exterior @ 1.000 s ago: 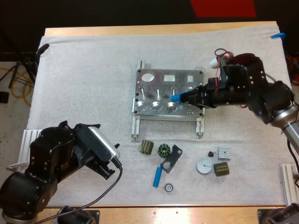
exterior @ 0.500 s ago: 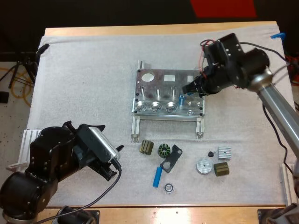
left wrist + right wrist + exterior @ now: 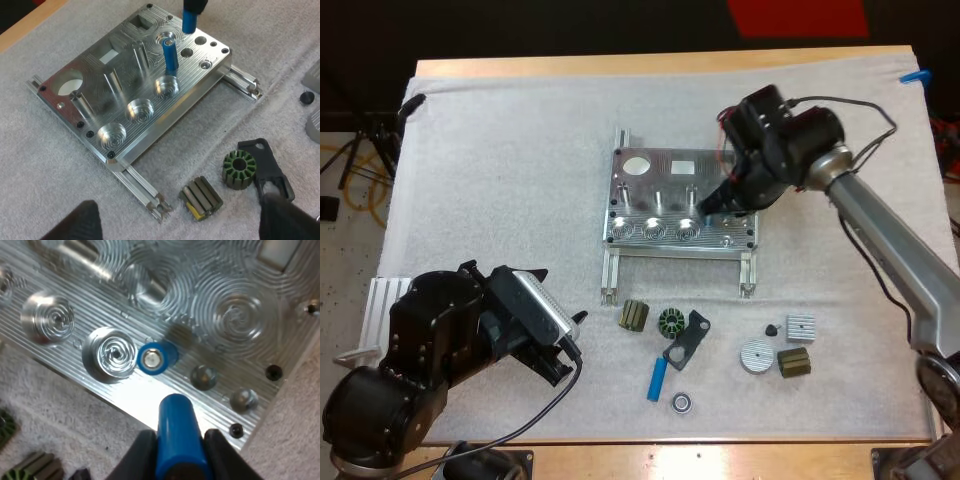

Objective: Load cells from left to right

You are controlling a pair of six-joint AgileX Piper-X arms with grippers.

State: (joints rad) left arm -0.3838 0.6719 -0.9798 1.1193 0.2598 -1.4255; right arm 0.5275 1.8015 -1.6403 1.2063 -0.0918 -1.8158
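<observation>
Fingers of the right gripper press from both sides on a blue cylindrical piece, held just above the front right part of the metal fixture. This piece is a cell. Directly beyond its tip, one blue cell stands upright in the fixture, just beside the rightmost round pocket. The two small holes further right are empty, as are the three round pockets in the front row.

Another blue cylinder lies on the white mat in front of the fixture, among small dark parts. The left gripper hangs well apart from the fixture with its fingers spread and nothing between them.

Judged progress: early. One cell appears seated; the holes to its right remain to be filled, and the cylinder on the mat is yet to be picked up.
</observation>
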